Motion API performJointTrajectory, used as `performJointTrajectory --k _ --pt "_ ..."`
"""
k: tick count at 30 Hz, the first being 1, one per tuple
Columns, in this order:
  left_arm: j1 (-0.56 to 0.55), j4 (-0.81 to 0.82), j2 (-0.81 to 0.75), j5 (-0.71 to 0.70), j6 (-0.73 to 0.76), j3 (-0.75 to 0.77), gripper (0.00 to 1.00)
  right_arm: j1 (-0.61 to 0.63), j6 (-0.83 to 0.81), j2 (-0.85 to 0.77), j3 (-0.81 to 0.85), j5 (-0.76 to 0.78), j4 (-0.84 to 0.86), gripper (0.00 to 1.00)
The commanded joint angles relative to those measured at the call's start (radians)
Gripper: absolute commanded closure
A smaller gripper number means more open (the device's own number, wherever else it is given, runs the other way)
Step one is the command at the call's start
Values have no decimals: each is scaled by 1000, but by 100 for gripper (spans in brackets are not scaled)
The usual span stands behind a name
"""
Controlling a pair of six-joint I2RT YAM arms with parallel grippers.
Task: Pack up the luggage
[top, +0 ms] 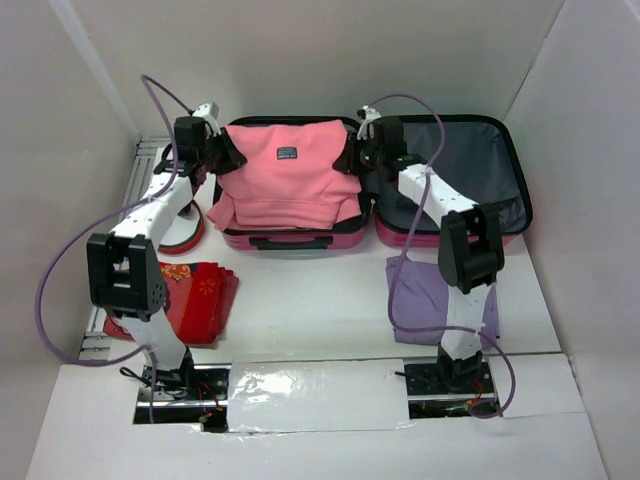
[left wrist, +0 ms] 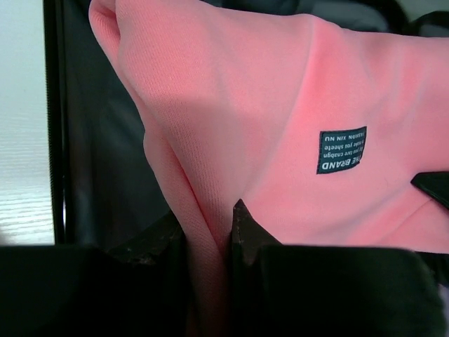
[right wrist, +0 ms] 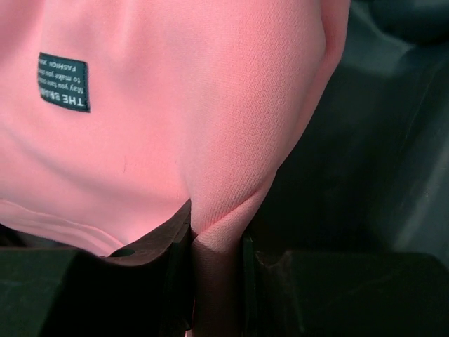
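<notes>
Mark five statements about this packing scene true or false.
1. The luggage lies open. True.
2. The left jaws and right jaws both pinch the pink top. True.
3. The pink top bears a white label. False: its label is dark teal.
4. The red cloth lies inside the luggage. False: it lies on the table by the left arm.
5. A purple cloth lies on the table under the right arm. True.

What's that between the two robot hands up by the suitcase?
A pink sweatshirt spans it: the left hand and right hand each pinch one side, over the open suitcase. The overhead view shows this.
</notes>
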Motion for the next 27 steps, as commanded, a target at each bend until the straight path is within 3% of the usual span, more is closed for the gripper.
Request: performJointTrajectory --k 1,8,9,10,11,12,13,14,15,17,21,27 --pt "9 124 65 49 14 62 100 -33 -28 32 82 -45 90 100" --pt "19 103 156 58 5 44 100 -42 -28 103 84 -23 -6 100" --pt "19 87 168 58 5 44 94 -42 -28 92 66 -9 4 100" --pt "19 87 168 58 5 44 84 -42 -28 83 52 6 5 98" --pt "19 75 168 44 5 44 70 -42 -28 83 52 21 -9 75" --pt "19 75 168 24 14 44 57 -42 -42 72 52 21 -23 60" --pt "28 63 168 24 27 44 29 -42 -51 61 52 30 -40 49" --pt "28 63 168 24 38 44 20 -42 -51 52 61 31 -51 39" --pt "28 52 150 15 60 56 5 -42 -65 28 61 31 -64 27" --pt "28 43 130 6 83 75 0 -42 -86 -2 72 31 -83 20" --pt "28 3 55 6 106 110 0 -42 -108 -72 138 46 -150 6" --pt "8 -58 -126 36 117 64 0 -51 -108 -255 14 32 -160 3"
